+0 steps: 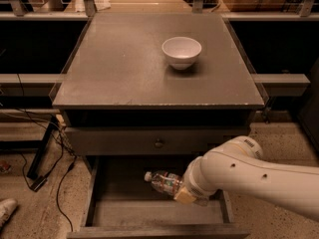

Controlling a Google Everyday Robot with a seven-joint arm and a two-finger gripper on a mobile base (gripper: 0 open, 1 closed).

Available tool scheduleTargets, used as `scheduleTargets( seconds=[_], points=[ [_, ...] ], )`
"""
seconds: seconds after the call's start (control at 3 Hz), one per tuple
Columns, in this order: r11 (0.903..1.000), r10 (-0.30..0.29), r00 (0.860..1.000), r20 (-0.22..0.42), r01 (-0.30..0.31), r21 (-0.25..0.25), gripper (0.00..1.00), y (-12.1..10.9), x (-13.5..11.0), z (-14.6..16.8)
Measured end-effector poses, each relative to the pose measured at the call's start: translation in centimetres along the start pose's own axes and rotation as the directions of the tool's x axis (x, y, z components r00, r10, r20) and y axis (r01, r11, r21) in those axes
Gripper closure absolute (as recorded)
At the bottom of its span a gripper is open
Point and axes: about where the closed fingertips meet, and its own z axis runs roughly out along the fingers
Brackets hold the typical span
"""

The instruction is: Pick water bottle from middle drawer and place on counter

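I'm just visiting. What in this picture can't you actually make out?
All in the camera view:
- The gripper, down in the middle drawer at the right end of the water bottle: mostly hidden by the arm's own wrist.
- The bottle's base end: behind the arm; whether it rests on the drawer floor is unclear.
- The drawer's right side: covered by the arm; its front is cut by the bottom edge.
- The arm: cut off by the right edge.
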Motion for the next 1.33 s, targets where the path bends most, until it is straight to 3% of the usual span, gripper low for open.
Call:
scheduleTargets(
  seconds=[0.33, 0.67, 1.0, 1.33],
  points=[
    [0.9971, -0.02, 1.0, 0.015, 0.019, 0.074, 1.0, -1.7, -1.0, -3.9],
    [0.9809, -0.035, 0.999, 0.024, 0.03, 0.192, 1.0, -3.3, -1.6, -9.3],
    [0.9805, -0.034, 0.999, 0.034, 0.027, 0.195, 1.0, -3.6, -1.9, -9.8],
    [0.9654, -0.042, 0.998, 0.054, 0.026, 0.259, 1.0, -5.6, -2.6, -12.8]
  ],
)
